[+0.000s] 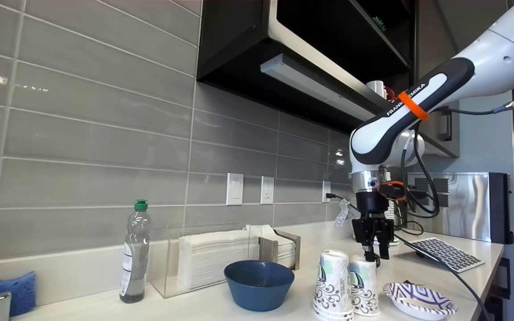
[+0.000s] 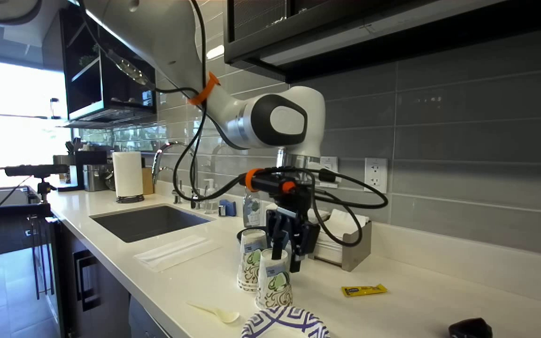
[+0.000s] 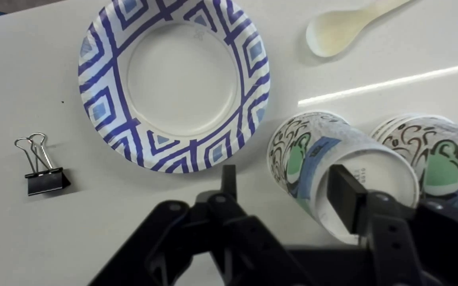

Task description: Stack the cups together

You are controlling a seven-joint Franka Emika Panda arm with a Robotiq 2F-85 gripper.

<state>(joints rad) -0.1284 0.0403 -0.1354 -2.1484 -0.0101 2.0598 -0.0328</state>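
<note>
Hanging with fingers apart, your gripper (image 3: 288,187) has a cup (image 1: 364,289) close under one finger, the stacked cups (image 1: 333,285) beyond that, and the bowl (image 1: 259,292) farther away.

Gray tiled wall (image 2: 477,155) above a pale counter (image 2: 435,286)
From here the window (image 2: 17,89), upper left in an exterior view, glares white; lower left, the floor (image 2: 3,295) gleams bluish beside dark cabinets (image 2: 111,305) under the counter.
</note>
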